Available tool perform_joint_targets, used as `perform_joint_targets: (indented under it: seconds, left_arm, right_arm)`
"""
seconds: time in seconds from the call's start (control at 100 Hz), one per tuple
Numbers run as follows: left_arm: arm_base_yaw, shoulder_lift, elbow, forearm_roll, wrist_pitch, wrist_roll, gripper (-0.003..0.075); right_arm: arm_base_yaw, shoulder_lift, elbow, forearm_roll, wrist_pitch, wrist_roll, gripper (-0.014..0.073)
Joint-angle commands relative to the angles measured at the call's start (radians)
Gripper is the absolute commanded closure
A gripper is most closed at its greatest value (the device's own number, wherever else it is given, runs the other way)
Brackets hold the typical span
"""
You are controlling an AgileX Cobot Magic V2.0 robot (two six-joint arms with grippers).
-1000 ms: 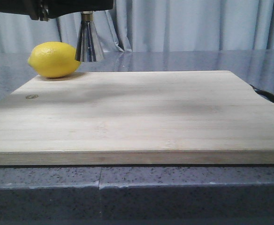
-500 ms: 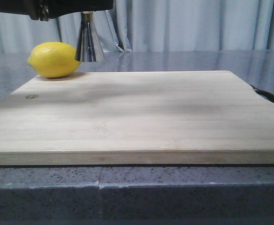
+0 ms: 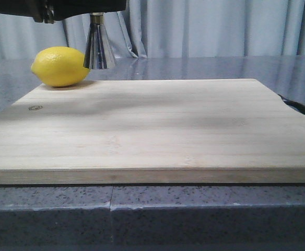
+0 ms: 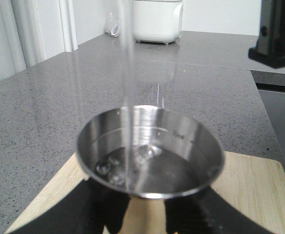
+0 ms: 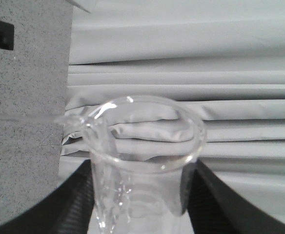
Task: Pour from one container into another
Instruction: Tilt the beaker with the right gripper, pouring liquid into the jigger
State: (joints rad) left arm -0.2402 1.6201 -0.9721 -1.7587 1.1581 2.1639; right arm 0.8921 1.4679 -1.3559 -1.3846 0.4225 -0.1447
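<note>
Fingers (image 5: 74, 204) of the right gripper (image 5: 140, 214) clasp the tipped glass beaker (image 5: 142, 161), its lip sending a thin stream (image 4: 128, 97) straight down into the steel jigger (image 4: 150, 151), gripped upright below by the left gripper (image 4: 142, 217) over the cutting board's (image 3: 152, 130) far-left corner beside a lemon (image 3: 60, 66).

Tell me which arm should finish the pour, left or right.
Right. Its gripper holds the tipped beaker, a thin stream leaving the lip. The left gripper just holds the jigger under it, water already inside.
</note>
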Motion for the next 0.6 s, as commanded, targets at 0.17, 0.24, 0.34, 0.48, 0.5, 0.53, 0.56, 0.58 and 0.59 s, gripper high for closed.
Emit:
perform_joint_targets:
  seconds: [0.17, 0.24, 0.34, 0.48, 0.5, 0.53, 0.56, 0.58, 0.59]
  left_arm:
    - [-0.008, -0.046, -0.032, -0.090, 0.098, -0.008, 0.0460]
    - [-0.008, -0.046, -0.032, -0.090, 0.098, -0.008, 0.0460]
    - [-0.008, -0.046, -0.032, -0.090, 0.098, -0.008, 0.0460]
    - [-0.008, -0.046, -0.032, -0.090, 0.098, -0.008, 0.0460]
    - [-0.008, -0.046, -0.032, -0.090, 0.098, -0.008, 0.0460]
    - [-0.008, -0.046, -0.032, -0.090, 0.098, -0.008, 0.0460]
    - [-0.008, -0.046, -0.032, -0.090, 0.098, -0.008, 0.0460]
    - [-0.008, -0.046, -0.032, -0.090, 0.098, -0.008, 0.0460]
    - [-0.008, -0.046, -0.032, -0.090, 0.098, -0.008, 0.0460]
  right_arm:
    - [0.002, -0.035, -0.036, 0.083, 0.027, 0.002, 0.0293]
    - [0.002, -0.035, -0.036, 0.144, 0.052, 0.022, 0.0293]
    - [0.002, -0.035, -0.036, 0.162, 0.090, 0.109, 0.0293]
    - [-0.020, -0.059, -0.036, 0.163, 0.102, 0.296, 0.0293]
    - [-0.028, -0.063, -0.036, 0.167, 0.098, 0.325, 0.0293]
    - [-0.038, -0.074, -0.036, 0.169, 0.097, 0.361, 0.0293]
    - [-0.050, -0.084, -0.036, 0.174, 0.094, 0.394, 0.0293]
    - [-0.060, -0.090, -0.036, 0.182, 0.092, 0.419, 0.0293]
    - [-0.063, -0.093, -0.036, 0.184, 0.090, 0.427, 0.0293]
